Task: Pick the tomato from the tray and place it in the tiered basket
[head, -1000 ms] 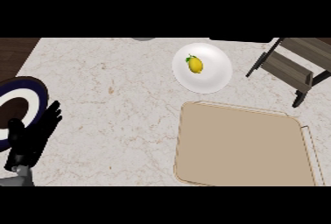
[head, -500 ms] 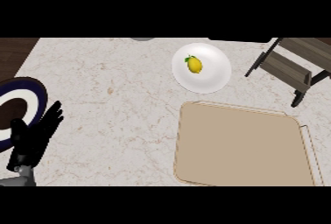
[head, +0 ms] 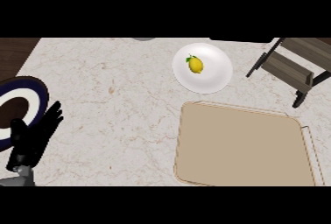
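A tan tray point(head: 245, 148) lies at the right of the counter; no tomato shows on it or anywhere in the head view. The tiered basket point(head: 297, 65), a dark frame with wooden slats, stands at the upper right. My left hand point(head: 33, 138) rests at the left edge, black fingers straight and pointing up, holding nothing. My right hand is out of sight.
A white plate point(head: 216, 76) with a yellow lemon point(head: 195, 64) sits at the back centre. A dark blue plate with a white ring point(head: 19, 98) lies at the left edge, beside my left hand. Marble counter spreads between them.
My left hand has stayed in place at the counter's edge. Nothing else has moved.
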Robot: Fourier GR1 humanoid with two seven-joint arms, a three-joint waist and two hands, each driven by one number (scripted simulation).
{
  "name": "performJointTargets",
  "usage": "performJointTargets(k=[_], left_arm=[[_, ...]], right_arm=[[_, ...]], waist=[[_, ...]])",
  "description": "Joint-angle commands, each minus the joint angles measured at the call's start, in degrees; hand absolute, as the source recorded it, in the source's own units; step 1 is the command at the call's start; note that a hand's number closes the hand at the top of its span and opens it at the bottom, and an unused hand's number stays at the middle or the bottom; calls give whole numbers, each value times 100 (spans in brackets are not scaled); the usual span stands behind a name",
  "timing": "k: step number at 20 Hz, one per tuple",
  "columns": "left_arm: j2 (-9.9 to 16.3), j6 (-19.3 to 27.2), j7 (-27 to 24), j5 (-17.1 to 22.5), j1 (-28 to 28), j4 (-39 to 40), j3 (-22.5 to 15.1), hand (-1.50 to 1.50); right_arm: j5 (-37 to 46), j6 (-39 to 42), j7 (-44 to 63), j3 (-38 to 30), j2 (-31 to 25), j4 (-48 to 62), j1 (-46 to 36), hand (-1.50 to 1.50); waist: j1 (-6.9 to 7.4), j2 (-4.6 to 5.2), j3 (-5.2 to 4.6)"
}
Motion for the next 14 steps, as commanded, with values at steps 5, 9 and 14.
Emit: performJointTargets(k=[5,9,14], left_arm=[[45,-64,-2,-1,94,-148,4,0],[-18,12,-89,-47,-57,87,21,0],[-80,26,-215,-101,76,190,0,0]], right_arm=[[-5,620,1,-54,-181,355,-11,150],[-448,1294,625,-518,-251,674,43,150],[-688,1707,1670,-731,-250,646,86,-150]], waist=[[119,33,7],[43,39,1],[-60,-29,1]])
